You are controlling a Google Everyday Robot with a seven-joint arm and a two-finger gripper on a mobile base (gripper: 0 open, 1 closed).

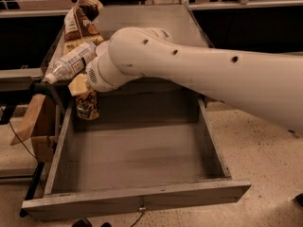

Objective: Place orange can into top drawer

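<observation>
Gripper: my 1 gripper (81,90) sits at the left of the frame, at the tip of the white arm (213,74) that reaches in from the right edge, over the back-left corner of the drawer.
Claw state: pinched on the upper part of the orange can (88,107). A tan pad shows against the can's top, and the wrist hides the rest.
Orange can: upright, long axis vertical. It hangs directly below the claw, inside the drawer's outline and close against its left wall near the back. I cannot tell whether its base touches the floor.
Top drawer: the top drawer (142,197) is pulled fully open toward the bottom of the frame, with a bare grey floor and the lock at the centre of the front panel.
Deciding relation: the can lies straight down from the claw and over the drawer floor, not over the tabletop (142,18).
Nearby: the clear bottle (71,63) lies on its side just above the claw at the table's edge, with the brown snack bag (78,20) behind it at upper left.
My read: only a short descent and a release are left. The risk I see is clipping the left wall or nudging the bottle.
</observation>
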